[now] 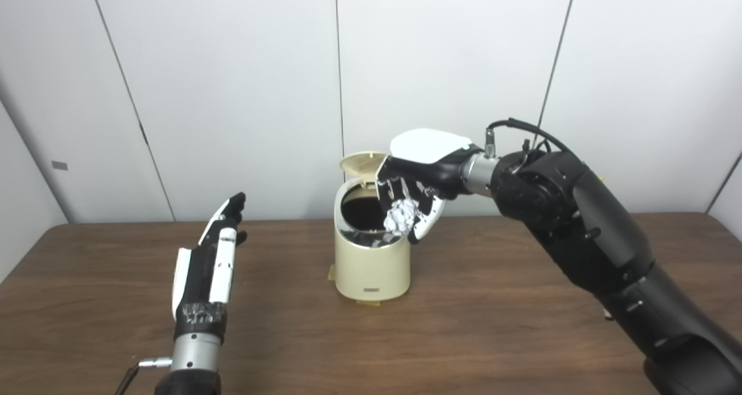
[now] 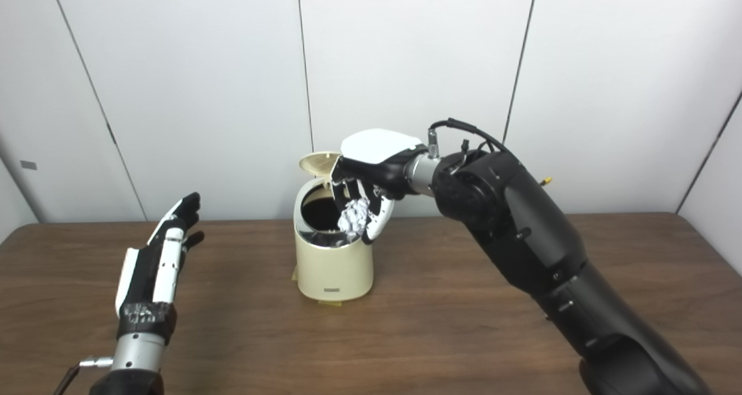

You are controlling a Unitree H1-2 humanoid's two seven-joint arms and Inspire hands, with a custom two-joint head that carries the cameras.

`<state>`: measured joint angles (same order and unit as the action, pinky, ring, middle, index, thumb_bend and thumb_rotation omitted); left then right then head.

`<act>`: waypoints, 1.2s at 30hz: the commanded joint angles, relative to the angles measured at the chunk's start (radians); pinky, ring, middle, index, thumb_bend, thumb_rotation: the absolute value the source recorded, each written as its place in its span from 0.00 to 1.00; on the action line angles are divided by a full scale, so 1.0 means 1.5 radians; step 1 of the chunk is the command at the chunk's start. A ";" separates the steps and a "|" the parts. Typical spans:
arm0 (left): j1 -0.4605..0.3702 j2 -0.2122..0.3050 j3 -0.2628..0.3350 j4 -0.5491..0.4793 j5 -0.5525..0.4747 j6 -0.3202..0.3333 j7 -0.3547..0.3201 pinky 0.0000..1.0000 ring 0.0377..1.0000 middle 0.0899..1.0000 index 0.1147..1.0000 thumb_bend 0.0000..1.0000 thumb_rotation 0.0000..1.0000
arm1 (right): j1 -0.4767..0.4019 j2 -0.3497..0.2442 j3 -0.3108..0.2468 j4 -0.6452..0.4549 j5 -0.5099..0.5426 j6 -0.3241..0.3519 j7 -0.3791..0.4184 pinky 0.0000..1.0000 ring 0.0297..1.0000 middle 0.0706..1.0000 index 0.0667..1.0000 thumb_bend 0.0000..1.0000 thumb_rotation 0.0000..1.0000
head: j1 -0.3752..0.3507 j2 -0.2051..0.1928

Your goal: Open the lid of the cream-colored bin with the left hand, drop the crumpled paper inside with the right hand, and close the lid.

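Nearest to you, your left hand [image 1: 208, 256] is hovering over the brown table [image 1: 493, 325], well apart from the bin, fingers stretched out straight and lying close together, thumb a little apart, gripping nothing. Farther in, the cream-colored bin [image 1: 372, 267] is standing upright near the table's middle, its dark inside showing. Over the bin's right rim your right hand [image 1: 414, 195] is reaching in palm down, fingers curling around the crumpled paper [image 1: 402, 216], which is sitting in that grasp right at the mouth of the bin, above the rim rather than down inside. Behind the hand, the lid [image 1: 363, 162] is standing flipped up at the bin's back edge, against the white wall panels [image 1: 232, 82].
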<state>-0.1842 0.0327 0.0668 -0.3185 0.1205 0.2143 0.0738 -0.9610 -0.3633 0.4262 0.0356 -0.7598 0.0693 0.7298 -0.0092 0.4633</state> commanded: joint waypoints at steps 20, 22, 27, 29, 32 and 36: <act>-0.020 -0.009 -0.005 -0.029 0.010 -0.011 0.004 0.87 0.93 0.91 0.90 0.21 1.00 | 0.007 0.030 -0.001 0.070 -0.056 -0.124 -0.243 0.34 0.43 0.53 0.41 0.51 0.00 | 0.005 -0.004; -0.019 -0.008 -0.007 -0.030 0.013 -0.010 0.003 0.87 0.93 0.91 0.89 0.22 1.00 | 0.014 0.030 0.000 0.069 -0.061 -0.138 -0.264 0.34 0.43 0.53 0.41 0.51 0.00 | 0.004 -0.004; -0.018 -0.005 -0.010 -0.030 0.017 -0.015 0.002 0.87 0.93 0.91 0.90 0.23 1.00 | 0.028 0.029 0.005 0.077 -0.080 -0.183 -0.319 0.32 0.43 0.54 0.42 0.50 0.00 | 0.003 -0.005; -0.017 -0.005 -0.011 -0.032 0.017 -0.013 0.002 0.87 0.93 0.91 0.89 0.24 1.00 | 0.032 0.030 0.005 0.078 -0.085 -0.189 -0.328 0.32 0.43 0.54 0.43 0.49 0.00 | 0.002 -0.005; -0.018 -0.004 -0.011 -0.034 0.013 -0.009 -0.002 0.86 0.94 0.92 0.91 0.23 1.00 | 0.040 0.033 0.002 0.078 -0.091 -0.188 -0.338 0.33 0.43 0.54 0.43 0.49 0.00 | 0.001 -0.004; -0.017 -0.004 -0.012 -0.035 0.014 -0.009 -0.003 0.83 0.94 0.92 0.90 0.22 1.00 | 0.045 0.034 0.004 0.071 -0.101 -0.179 -0.333 0.32 0.43 0.54 0.44 0.49 0.00 | 0.000 -0.004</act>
<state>-0.1838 0.0229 0.0540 -0.3392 0.1314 0.2147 0.0690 -0.8529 -0.3118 0.4462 0.1712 -0.9088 -0.2022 0.2554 -0.0077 0.4571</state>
